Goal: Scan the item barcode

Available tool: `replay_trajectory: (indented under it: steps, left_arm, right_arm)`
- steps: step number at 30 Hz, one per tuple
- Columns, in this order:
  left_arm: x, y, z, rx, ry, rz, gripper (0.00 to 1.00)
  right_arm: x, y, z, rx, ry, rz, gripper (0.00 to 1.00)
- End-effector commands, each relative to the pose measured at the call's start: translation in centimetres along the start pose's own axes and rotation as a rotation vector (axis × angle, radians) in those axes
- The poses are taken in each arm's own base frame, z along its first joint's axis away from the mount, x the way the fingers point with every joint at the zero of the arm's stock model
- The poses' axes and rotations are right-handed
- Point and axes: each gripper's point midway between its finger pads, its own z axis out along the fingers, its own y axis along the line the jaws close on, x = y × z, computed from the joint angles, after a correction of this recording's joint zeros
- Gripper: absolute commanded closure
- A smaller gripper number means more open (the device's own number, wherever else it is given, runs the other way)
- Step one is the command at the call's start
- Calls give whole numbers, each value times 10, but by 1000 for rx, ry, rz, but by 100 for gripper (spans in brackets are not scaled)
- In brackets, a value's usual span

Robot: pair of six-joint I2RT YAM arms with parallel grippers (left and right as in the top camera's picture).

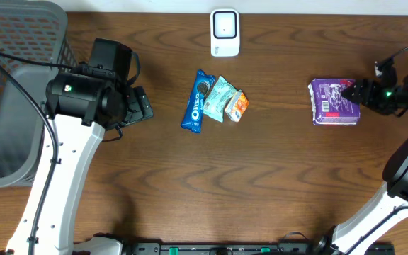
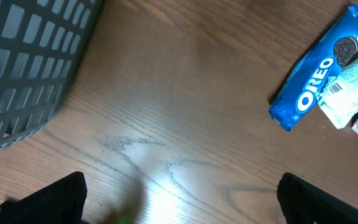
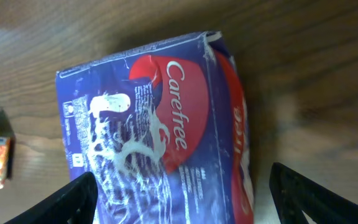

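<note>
Where the item is sitting: purple plastic Carefree pack (image 1: 333, 103) is lying flat on the brown wooden table (image 1: 282, 177), over on the right side, well apart from the white boxy scanner (image 1: 225, 32) at the far edge.
Right gripper (image 3: 184, 177): hanging right over the pack, fingers spread wide, not squeezing it.
Left gripper (image 2: 180, 180): hovering over bare wood near the grey plastic basket (image 1: 13, 85), fingers wide apart, gripping nothing.
Middle pile: blue Oreo packet (image 1: 197, 101), teal pouch (image 1: 222, 98) and small orange box (image 1: 237, 106) are sitting bunched together.
</note>
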Motion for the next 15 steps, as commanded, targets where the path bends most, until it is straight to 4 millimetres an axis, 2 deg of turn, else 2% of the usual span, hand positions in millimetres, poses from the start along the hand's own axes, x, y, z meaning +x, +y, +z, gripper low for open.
replay_trajectory:
  steps: [1,5,6,7,8,9,13,15]
  left_arm:
    - [-1,3,-4,0,-13,-11,2]
    - [-1,3,-4,0,-13,-11,2]
    - [-1,3,-4,0,-13,-11,2]
    - [-1,3,-4,0,-13,-11,2]
    - [-1,3,-4,0,-13,-11,2]
    - [-1,3,-4,0,-13,-11,2]
    - [-1,3,-4,0,-13,-11,2]
    - [-1,3,-4,0,-13,-11,2]
  right_arm:
    - [10,8,9,-54,-13,-17,18]
    - [21,3,20,-50,-9,1,38]
    - [23,2,22,-51,-6,4,46]
    - [25,2,23,-51,-3,6,59]
    - [26,2,23,-52,0,8,88]
    - [26,2,23,-53,0,12,99]
    - [12,9,7,-47,-12,43,99]
    - [-2,11,-13,13,-25,45,99]
